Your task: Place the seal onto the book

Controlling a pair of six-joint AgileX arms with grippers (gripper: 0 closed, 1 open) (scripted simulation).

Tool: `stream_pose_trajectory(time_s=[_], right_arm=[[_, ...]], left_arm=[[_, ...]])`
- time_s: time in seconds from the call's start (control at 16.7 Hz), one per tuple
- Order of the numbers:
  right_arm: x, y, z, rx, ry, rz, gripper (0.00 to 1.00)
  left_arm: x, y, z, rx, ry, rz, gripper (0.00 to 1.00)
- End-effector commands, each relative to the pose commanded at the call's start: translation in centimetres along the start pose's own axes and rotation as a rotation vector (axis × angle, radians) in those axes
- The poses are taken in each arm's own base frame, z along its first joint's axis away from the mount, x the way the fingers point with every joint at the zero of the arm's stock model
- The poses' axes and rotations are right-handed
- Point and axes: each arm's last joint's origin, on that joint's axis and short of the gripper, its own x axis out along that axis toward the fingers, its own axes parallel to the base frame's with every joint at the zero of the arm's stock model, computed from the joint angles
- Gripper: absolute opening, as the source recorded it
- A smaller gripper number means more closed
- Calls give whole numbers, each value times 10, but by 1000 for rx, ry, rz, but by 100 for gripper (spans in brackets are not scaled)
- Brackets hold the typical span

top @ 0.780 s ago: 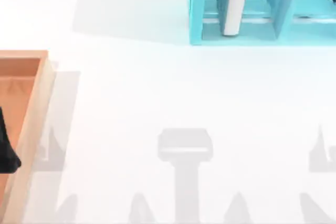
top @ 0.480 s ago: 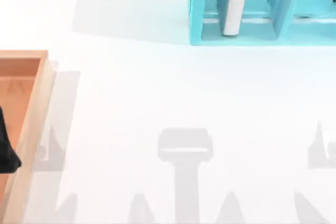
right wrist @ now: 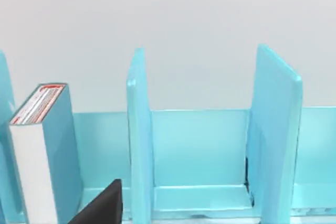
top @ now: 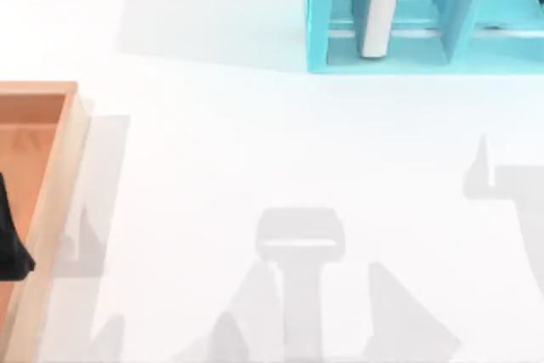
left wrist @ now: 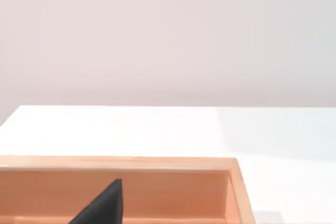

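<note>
A pair of AgileX arms works a white table [top: 255, 142] in a rendered simulation. The book [top: 379, 6] stands upright in the leftmost visible compartment of a teal shelf [top: 316, 23] at 1 o'clock on the table, its white page edges facing the table's near side. The right wrist view faces that shelf: the book [right wrist: 64, 145] leans slightly against a compartment wall, a red-and-white strip along its top edge, with two upright dividers [right wrist: 137, 129] beside it. A dark part of the right gripper [right wrist: 102, 205] juts into the foreground before the shelf; whether it is open or has hold of anything cannot be told. At 9 o'clock a wooden tray [top: 59, 176] lies at the table's left edge, and the left gripper [top: 10, 240] shows as a dark shape over the tray floor. The left wrist view looks across the tray's far wall [left wrist: 157, 163]; that gripper's grip likewise cannot be told. Grey arm shadows [top: 299, 244] fall across the near half of the table, from 4 to 7 o'clock.
</note>
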Motion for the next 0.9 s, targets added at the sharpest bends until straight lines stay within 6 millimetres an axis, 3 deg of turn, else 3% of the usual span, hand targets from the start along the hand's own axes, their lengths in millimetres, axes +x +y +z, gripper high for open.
stream_pose_trajectory(time_s=[0.18,0.36,0.6,0.9], right_arm=[[52,25,10,6,16,-5,100],[109,62,-5,7,43,-9,100],[168,116,-61,1,84,-14,100],[197,165,-140,-13,121,-18,100]], left_arm=[[0,0,0,0,0,0,100],[0,0,0,0,0,0,100],[0,0,0,0,0,0,100],[0,0,0,0,0,0,100]])
